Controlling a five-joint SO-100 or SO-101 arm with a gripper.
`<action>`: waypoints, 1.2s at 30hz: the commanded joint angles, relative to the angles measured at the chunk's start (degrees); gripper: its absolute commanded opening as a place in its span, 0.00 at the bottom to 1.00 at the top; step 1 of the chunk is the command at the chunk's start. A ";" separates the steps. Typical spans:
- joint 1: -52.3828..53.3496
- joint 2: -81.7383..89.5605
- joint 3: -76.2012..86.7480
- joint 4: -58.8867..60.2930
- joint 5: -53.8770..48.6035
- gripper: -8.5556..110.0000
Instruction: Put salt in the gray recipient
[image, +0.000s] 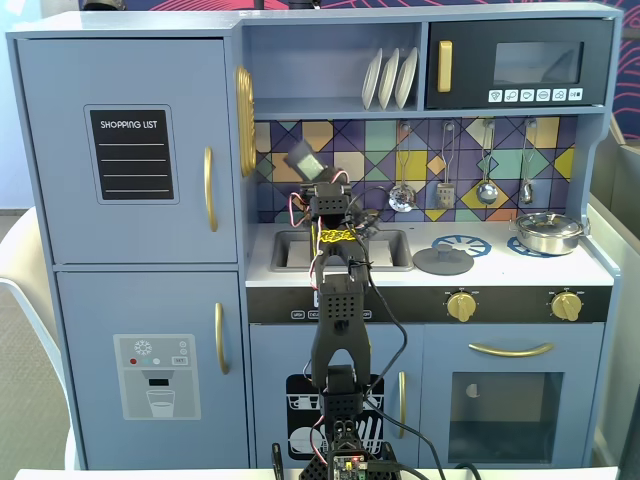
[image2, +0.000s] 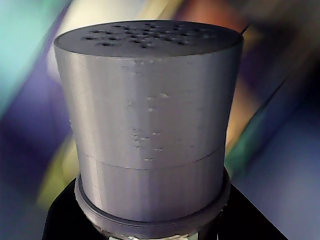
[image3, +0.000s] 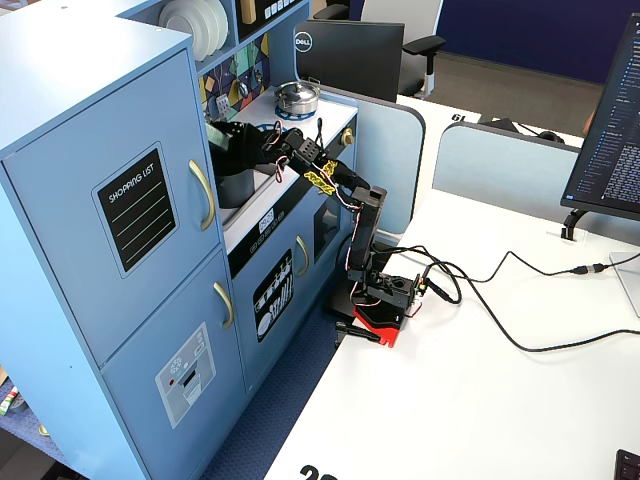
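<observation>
Here the black arm with yellow cable wraps is reaching up from the white desk (image3: 520, 380) into the blue toy kitchen, and its gripper (image: 312, 172) is clenching the salt, a slim dark-gray cylindrical shaker (image: 305, 160) with a lighter gray cap. In a fixed view the shaker is tilting to the left, raised in front of the colourful tiled backsplash, above the recessed sink (image: 345, 250). The wrist view is filling almost entirely with the shaker's gray cap (image2: 147, 125), its top dotted with small holes, and a black part of the gripper is showing at its base. In another fixed view the gripper end is sitting deep in the counter niche beside the cupboard door, too dark to read clearly. A flat round gray lid (image: 443, 261) is lying on the counter right of the sink, and a shiny silver pot (image: 548, 232) is standing further right. I cannot make out the gray recipient anywhere.
</observation>
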 joint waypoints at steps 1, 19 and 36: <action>-0.70 6.59 5.01 -13.36 -3.25 0.07; -2.29 9.32 11.69 -25.93 -10.37 0.07; 21.88 9.05 -2.99 -4.04 -76.03 0.07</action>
